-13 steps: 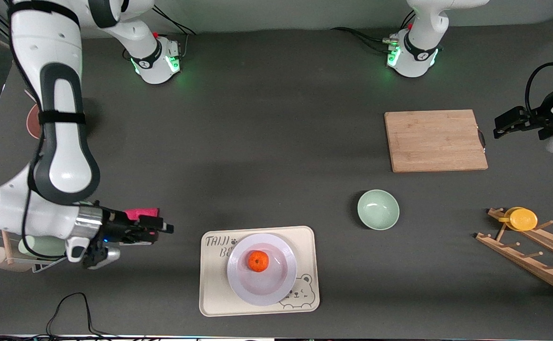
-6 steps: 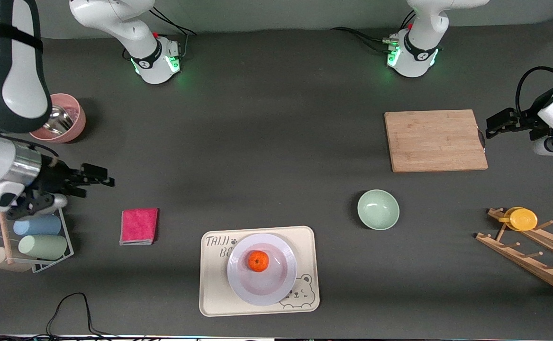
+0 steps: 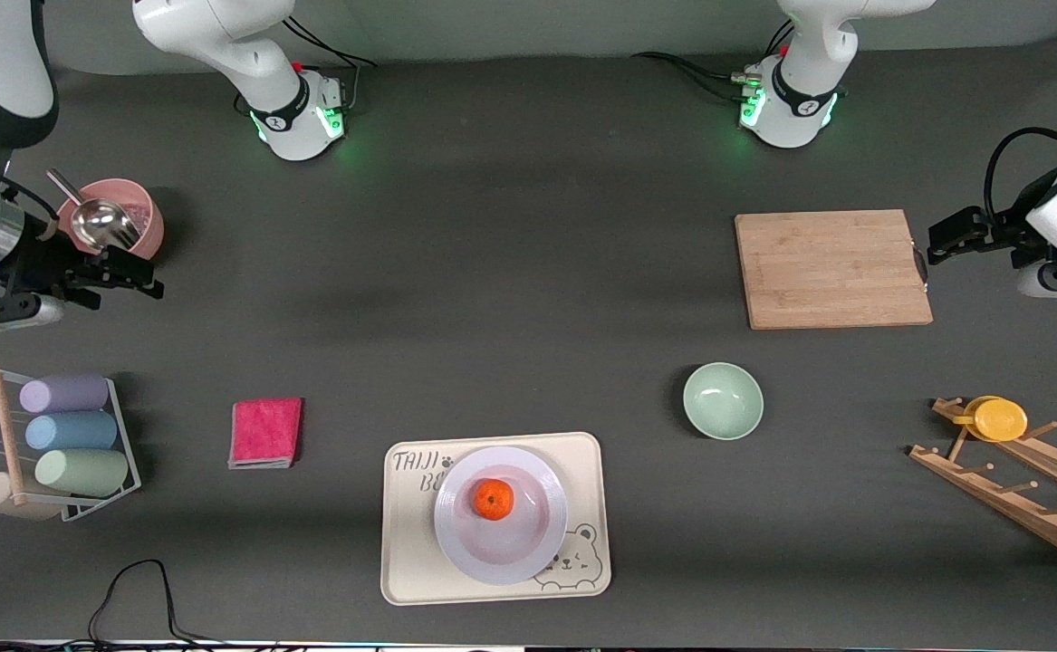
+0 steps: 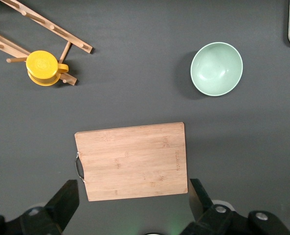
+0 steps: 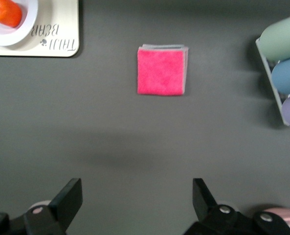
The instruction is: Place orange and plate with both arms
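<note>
So it's a dark grey table [image 3: 510, 272] with a bunch of stuff sitting straight on it. Near the front camera, about midway along, there's a cream bear-printed tray [image 3: 410, 552]. The pink cloth [image 3: 265, 432] lies beside it toward the right arm's end, then a wire rack of pastel cups [image 3: 66, 444] at that end, with a pink bowl [image 3: 143, 226] farther back. Toward the left arm's end: a pale green bowl [image 3: 723, 400], a wooden cutting board [image 3: 831, 269] farther from the camera, and a wooden peg rack [image 3: 1017, 489].

Robot lab: arms [image 3: 220, 36], kitchenware props.
</note>
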Tool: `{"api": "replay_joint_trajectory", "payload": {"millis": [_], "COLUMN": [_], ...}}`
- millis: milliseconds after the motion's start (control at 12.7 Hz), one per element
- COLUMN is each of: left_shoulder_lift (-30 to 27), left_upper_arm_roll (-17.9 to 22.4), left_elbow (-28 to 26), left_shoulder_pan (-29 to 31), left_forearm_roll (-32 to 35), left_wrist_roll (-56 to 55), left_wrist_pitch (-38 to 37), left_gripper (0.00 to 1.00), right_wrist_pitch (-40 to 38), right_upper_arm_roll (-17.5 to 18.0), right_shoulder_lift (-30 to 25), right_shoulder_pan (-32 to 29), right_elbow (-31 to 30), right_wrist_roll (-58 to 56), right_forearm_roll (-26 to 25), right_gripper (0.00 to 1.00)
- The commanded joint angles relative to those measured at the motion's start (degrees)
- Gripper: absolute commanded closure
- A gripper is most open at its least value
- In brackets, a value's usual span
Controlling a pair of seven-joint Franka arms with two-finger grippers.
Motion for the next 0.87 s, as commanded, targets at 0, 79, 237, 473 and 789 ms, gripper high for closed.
{"api": "replay_joint_trajectory", "payload": {"millis": [0,79,237,473,789], "left_shoulder_lift": [-0.99,-0.99,-0.99,-0.99,-0.99], "left_upper_arm_roll": [0.1,0.1,0.1,0.1,0.1], "left_elbow": [-0.77,-0.77,-0.68,-0.68,-0.6], "left_shoulder_pan": [-0.41,-0.41,-0.41,-0.5,-0.5], "left_forearm_roll": [0.8,0.8,0.8,0.71,0.71], "left_wrist_roll": [-0.61,-0.61,-0.79,-0.79,-0.7], "left_wrist_pitch": [0.18,0.18,-0.08,-0.08,-0.34], "left_gripper": [0.0,0.0,0.0,0.0,0.0], "right_wrist_pitch": [-1.84,-2.1,-4.81,-4.66,-4.3], "right_upper_arm_roll": [0.17,0.43,0.17,0.43,0.96], "right_shoulder_lift": [0.21,0.93,-0.81,-1.53,-1.53], "right_shoulder_pan": [1.29,1.64,1.91,2.08,3.3], "right_elbow": [0.38,0.73,0.82,2.14,3.29], "right_wrist_roll": [9.1,12.27,12.22,12.31,12.48], "right_forearm_roll": [-1.84,-2.36,-2.72,-2.72,-3.15], "right_gripper": [0.0,0.0,0.0,0.0,0.0]}}
